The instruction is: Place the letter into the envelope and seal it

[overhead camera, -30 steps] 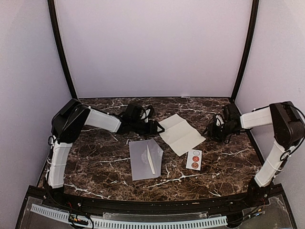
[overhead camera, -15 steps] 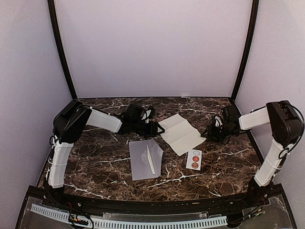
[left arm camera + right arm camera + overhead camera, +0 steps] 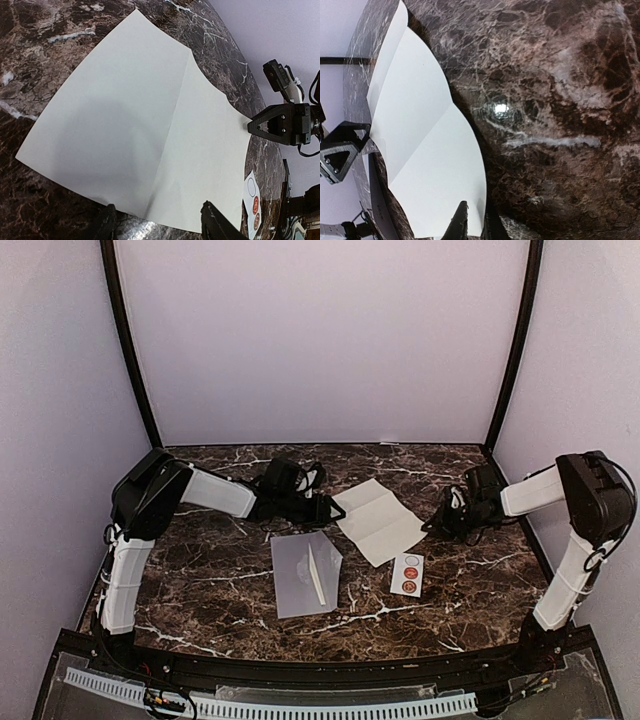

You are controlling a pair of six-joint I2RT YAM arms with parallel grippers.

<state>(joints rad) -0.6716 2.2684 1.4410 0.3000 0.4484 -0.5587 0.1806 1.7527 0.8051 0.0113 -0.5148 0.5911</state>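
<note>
1. Locate the envelope (image 3: 300, 575) nearest the arm bases. It lies flat on the marble table (image 3: 200, 570), slightly left of centre and apart from both grippers (its flap detail is too small to read).
2. Note the sticker strip (image 3: 407, 573) to the right of the envelope, not touching it. It carries two red round seals and one pale circle.
3. Find the letter (image 3: 380, 522) just beyond these two items. It is a white creased sheet lying unfolded on the table between the two grippers, outside the envelope.
4. Check the left gripper (image 3: 333, 508) at the letter's left edge. In the left wrist view its fingers (image 3: 107, 226) stand about half open on either side of the sheet's near edge and grip nothing.
5. Check the right gripper (image 3: 432, 524) at the letter's opposite corner. In the right wrist view its fingers (image 3: 461, 222) stand nearly together with the sheet's edge between them (you cannot tell whether the pads press the paper).
</note>
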